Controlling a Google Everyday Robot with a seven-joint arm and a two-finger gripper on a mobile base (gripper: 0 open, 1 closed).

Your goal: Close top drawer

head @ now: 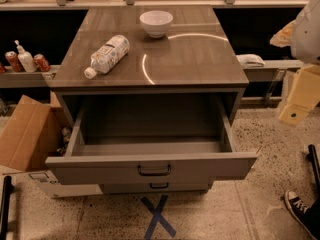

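- Standing wide open, the top drawer juts out from under the desk toward the near side, its tall grey front panel facing the camera.
- Its dark loop handle sits at the centre of that front panel.
- Inside, the drawer shows only plain grey walls and a grey floor.
- Just beneath the open front, the narrow front of a lower drawer shows, with a like handle, and it sits further back than the top one.
- On the desk top a plastic bottle lies on its side at the left, its white cap pointing to the near left corner.
- A white bowl stands upright farther back, near the middle, well apart from the bottle.
- A blue tape cross marks the speckled floor just near of the drawers.
- A brown cardboard box sits open on the floor to the left, beside the drawer's left corner.
- On a low shelf at the far left stand two red cans with a white pump bottle between them.
- The end effector hangs at the right edge, a pale yellow part below a white arm casing, well apart from the drawer and touching nothing; it is spread wide open.
- A dark sneaker with white laces shows at the near right corner.
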